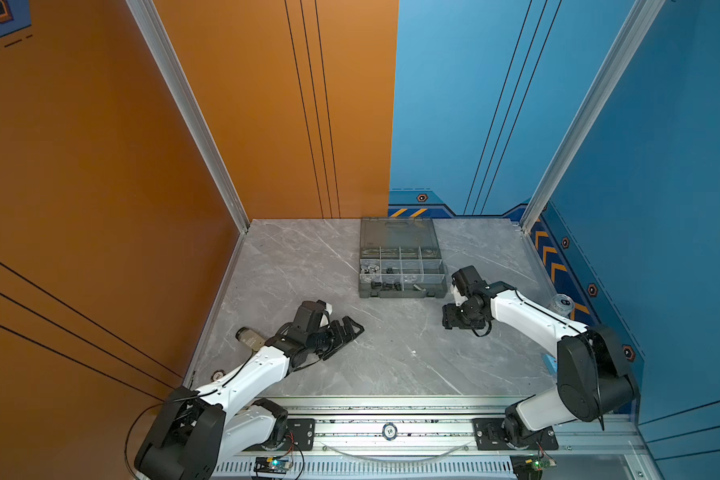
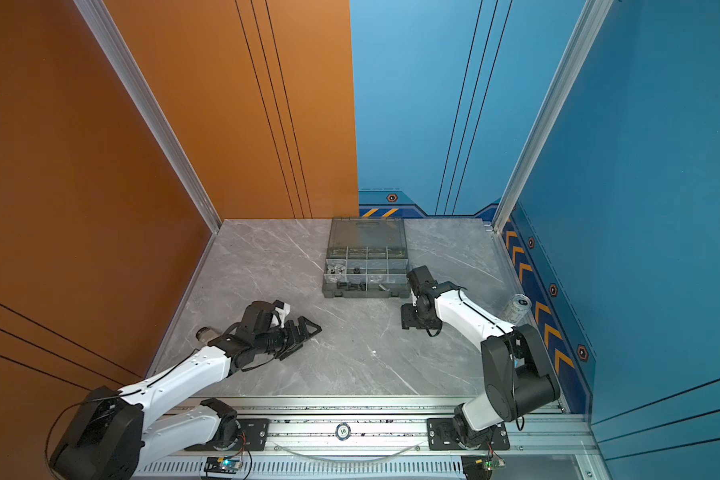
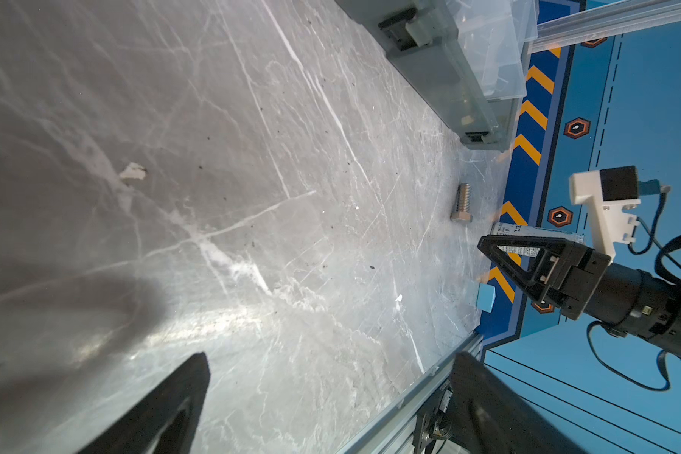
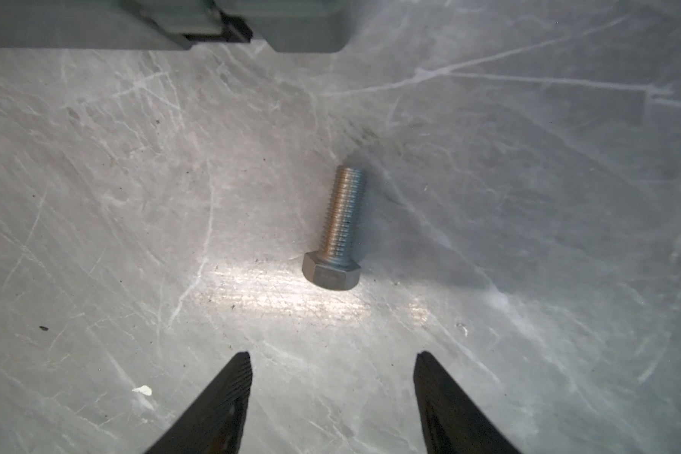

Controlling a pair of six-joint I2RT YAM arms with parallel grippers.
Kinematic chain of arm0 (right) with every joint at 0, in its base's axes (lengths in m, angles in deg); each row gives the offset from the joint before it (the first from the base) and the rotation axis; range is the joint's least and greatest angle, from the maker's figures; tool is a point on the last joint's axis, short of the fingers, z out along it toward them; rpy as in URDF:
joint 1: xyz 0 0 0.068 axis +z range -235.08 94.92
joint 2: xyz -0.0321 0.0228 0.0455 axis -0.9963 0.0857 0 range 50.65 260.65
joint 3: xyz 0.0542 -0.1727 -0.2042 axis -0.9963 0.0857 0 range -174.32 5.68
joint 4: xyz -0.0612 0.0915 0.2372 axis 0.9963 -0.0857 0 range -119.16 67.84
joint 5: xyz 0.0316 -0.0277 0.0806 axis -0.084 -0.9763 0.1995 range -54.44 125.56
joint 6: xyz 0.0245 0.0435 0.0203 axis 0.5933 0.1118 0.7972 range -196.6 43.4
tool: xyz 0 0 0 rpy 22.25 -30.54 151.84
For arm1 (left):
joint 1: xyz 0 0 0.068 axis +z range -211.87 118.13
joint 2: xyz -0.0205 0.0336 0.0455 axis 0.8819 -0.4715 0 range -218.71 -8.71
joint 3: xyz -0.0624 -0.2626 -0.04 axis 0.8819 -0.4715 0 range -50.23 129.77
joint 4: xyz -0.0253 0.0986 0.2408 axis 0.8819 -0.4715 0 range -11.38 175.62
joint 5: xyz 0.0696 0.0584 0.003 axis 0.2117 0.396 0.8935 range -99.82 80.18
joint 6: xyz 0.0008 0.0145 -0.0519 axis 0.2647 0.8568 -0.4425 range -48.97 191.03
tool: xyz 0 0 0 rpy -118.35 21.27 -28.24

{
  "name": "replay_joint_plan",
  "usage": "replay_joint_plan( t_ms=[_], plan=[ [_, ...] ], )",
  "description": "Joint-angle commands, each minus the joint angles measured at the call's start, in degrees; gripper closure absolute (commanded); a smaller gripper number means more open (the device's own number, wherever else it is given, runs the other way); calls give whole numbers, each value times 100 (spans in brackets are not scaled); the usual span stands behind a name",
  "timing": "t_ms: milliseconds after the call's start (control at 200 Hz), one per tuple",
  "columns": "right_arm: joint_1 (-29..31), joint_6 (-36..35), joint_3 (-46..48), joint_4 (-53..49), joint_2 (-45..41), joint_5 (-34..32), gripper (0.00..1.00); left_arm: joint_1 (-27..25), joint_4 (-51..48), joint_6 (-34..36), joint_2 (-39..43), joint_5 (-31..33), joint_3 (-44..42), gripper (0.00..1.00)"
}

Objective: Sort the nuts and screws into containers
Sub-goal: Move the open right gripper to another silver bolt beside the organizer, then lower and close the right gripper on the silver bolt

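Observation:
The smoky grey organizer box [image 1: 404, 294] [image 2: 366, 294] lies open at the back middle, its lid flat behind it. Silver nuts [image 1: 371, 267] [image 2: 336, 267] fill a left compartment. Black screws [image 1: 385, 286] [image 2: 350, 285] lie in the front row. One silver screw [image 4: 337, 232] [image 3: 461, 204] lies loose on the table just in front of the box's front right corner [image 4: 303, 23]. My right gripper [image 4: 333, 354] [image 1: 449, 320] [image 2: 408, 318] hangs open over it, fingers pointing down, nothing between them. In both top views that gripper hides the screw. My left gripper [image 3: 333, 357] [image 1: 350, 332] [image 2: 308, 332] is wide open and empty, low at centre left.
A silver can [image 1: 561, 305] [image 2: 516, 307] [image 3: 535, 238] stands at the right wall, with a small blue block [image 3: 486, 297] nearer the front. A poker chip [image 1: 389, 431] [image 2: 342, 431] lies on the front rail. A grey cylinder [image 1: 250, 338] sits by the left wall. A white scrap [image 4: 142, 390] lies on the marble.

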Motion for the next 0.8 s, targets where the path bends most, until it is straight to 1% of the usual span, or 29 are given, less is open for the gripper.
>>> replay_joint_plan(
  t_ms=[0, 200, 416, 796],
  plan=[
    [-62, 290, 96, 217, 15, 93, 32, -41, 35, 11, -4, -29, 37, 2],
    [-83, 863, 100, 512, 150, 66, 32, -41, -2, 9, 39, -20, 46, 2],
    [-80, 1241, 108, 650, 314, -75, 34, -44, -37, 9, 55, -3, 31, 2],
    [-72, 1428, 223, 819, 504, -205, 39, -47, -34, 10, 44, -3, 43, 2]
  ],
)
